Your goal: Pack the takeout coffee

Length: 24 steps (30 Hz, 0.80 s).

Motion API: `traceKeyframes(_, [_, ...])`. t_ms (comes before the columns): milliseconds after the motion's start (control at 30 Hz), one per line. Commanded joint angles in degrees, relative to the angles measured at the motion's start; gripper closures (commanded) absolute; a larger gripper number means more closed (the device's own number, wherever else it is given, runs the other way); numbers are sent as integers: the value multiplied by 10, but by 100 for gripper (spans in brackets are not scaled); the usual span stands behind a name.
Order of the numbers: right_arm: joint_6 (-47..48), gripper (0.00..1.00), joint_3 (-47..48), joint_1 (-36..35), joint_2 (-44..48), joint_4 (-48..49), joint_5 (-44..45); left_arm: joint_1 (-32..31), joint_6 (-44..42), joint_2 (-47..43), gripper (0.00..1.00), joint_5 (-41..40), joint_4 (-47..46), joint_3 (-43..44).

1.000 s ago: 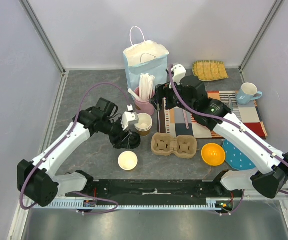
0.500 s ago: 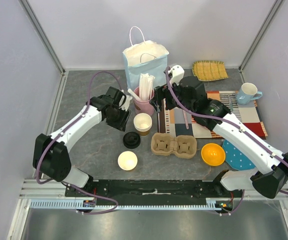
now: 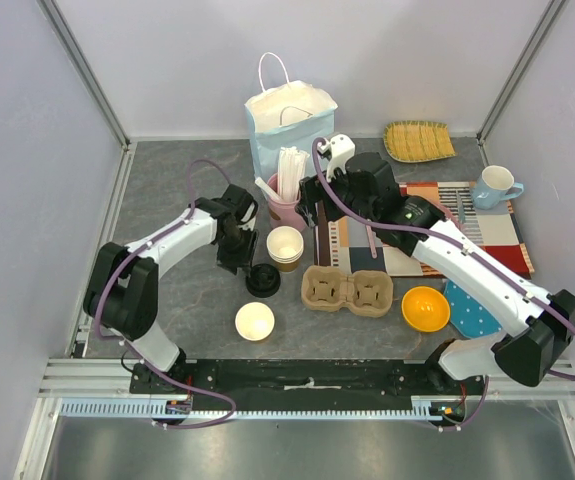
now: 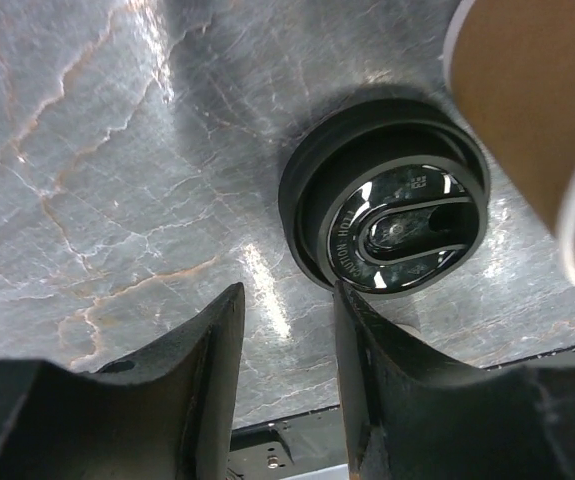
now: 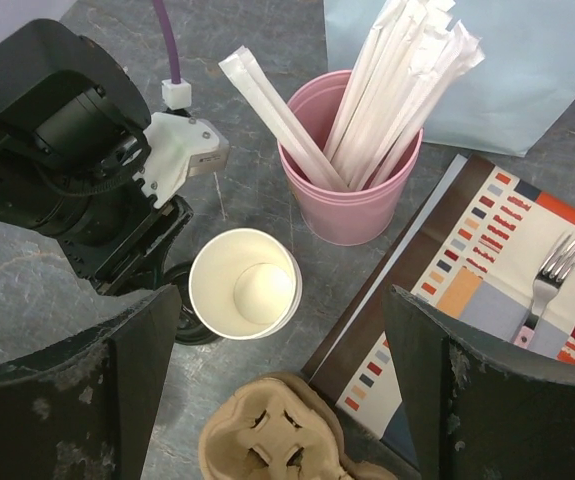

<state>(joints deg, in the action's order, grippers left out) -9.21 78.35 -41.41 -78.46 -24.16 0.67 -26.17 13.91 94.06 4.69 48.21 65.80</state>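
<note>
A: Nearest the bases, a lidless paper cup (image 3: 255, 321) stands alone, mouth up. Is that the one to go for?

B: Judged no. The black lid (image 4: 387, 225) lies flat on the table (image 4: 117, 150) just farther out, sip side up. A stack of open cups (image 5: 244, 283) stands upright right behind it, beside the cardboard carrier (image 3: 347, 290). There is no capped coffee in view: cups and lid are separate, close together.

A: Which arm is nearer the lid?

B: The left. The left gripper (image 4: 285, 300) points down at the table. The lid sits just past its fingertips and off to one side, not between them. It is round, so there is no long axis to line up with; my guess is the next move is a sideways shift over the rim.

A: Jaws?

B: Left: fingers parted by a narrow gap, nothing between them, no contact that I can see. The right gripper (image 5: 282, 300) hangs above the open cups, fingers spread wide and empty, with the cups below the gap.

A: Beyond that?

B: A pink cup of straws (image 5: 352, 190), then the paper bag (image 3: 289, 125) upright at the back, which is probably where the coffee goes.
</note>
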Motion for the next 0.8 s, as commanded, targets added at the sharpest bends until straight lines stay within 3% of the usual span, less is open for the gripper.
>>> traceKeyframes(0, [2, 10, 8, -2, 3, 8, 2, 4, 44, 0, 53, 15, -21, -25])
traceKeyframes(133, [3, 10, 7, -1, 1, 3, 6, 4, 37, 18, 54, 45, -34, -29])
traceKeyframes(767, [5, 10, -1, -1, -2, -9, 8, 4, 39, 44, 59, 50, -70, 0])
